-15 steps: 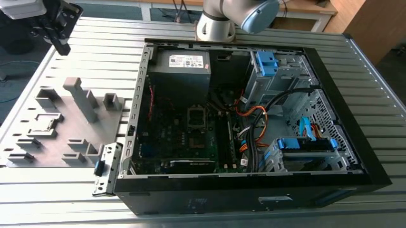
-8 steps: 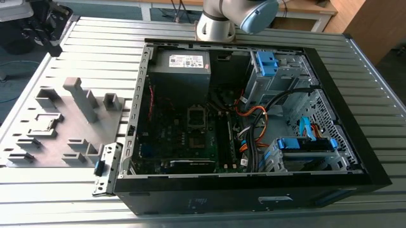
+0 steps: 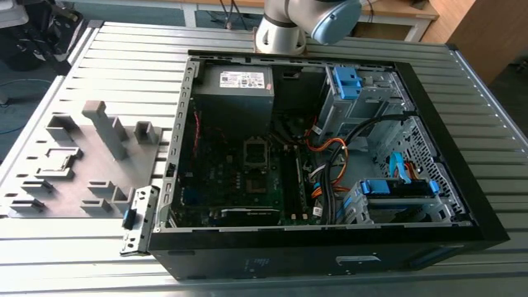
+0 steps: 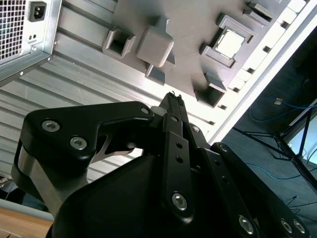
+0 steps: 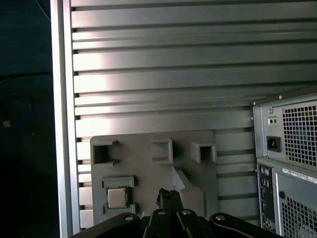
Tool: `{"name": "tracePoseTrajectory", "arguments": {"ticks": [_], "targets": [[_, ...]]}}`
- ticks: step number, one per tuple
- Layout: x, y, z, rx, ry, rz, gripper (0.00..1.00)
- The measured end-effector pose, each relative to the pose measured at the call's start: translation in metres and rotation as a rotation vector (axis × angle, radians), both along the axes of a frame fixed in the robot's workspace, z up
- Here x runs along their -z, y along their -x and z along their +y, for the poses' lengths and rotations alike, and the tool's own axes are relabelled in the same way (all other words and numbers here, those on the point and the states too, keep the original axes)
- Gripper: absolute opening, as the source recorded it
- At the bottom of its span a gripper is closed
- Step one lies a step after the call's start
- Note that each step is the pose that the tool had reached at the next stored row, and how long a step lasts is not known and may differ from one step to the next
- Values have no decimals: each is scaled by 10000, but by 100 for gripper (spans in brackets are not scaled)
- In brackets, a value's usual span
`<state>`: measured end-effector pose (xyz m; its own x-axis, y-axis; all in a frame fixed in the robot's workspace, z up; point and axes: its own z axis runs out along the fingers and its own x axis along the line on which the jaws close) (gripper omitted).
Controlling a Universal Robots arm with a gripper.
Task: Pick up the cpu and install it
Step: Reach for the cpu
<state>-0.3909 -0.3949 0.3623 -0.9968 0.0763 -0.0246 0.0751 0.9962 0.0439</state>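
Observation:
The cpu [image 5: 117,198] is a small silvery square chip lying flat in a square pocket of the grey fixture plate [image 5: 148,173]; it also shows in the second wrist view as the cpu [image 4: 230,42]. My gripper [image 5: 166,194] hangs well above that plate, its black fingers pressed together at a narrow tip with nothing between them. In the second wrist view the gripper [image 4: 173,96] points at the plate, beside the chip's pocket and clear of it. The motherboard socket [image 3: 256,151] sits in the middle of the open computer case [image 3: 429,111].
The fixture plate [image 3: 83,161] lies at the exterior view's left of the case, with several raised holders and a tall post [image 3: 107,127]. The ribbed metal table [image 3: 123,68] carries both. The arm's base [image 3: 285,28] stands behind the case. The power supply [image 5: 292,139] sits inside the case.

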Motion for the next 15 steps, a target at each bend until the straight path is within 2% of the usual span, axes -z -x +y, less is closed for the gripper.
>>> {"name": "tracePoseTrajectory", "arguments": {"ticks": [5,15], "targets": [[12,73,0,0,0,1,11],[79,361,0,0,8,0,11]]}}
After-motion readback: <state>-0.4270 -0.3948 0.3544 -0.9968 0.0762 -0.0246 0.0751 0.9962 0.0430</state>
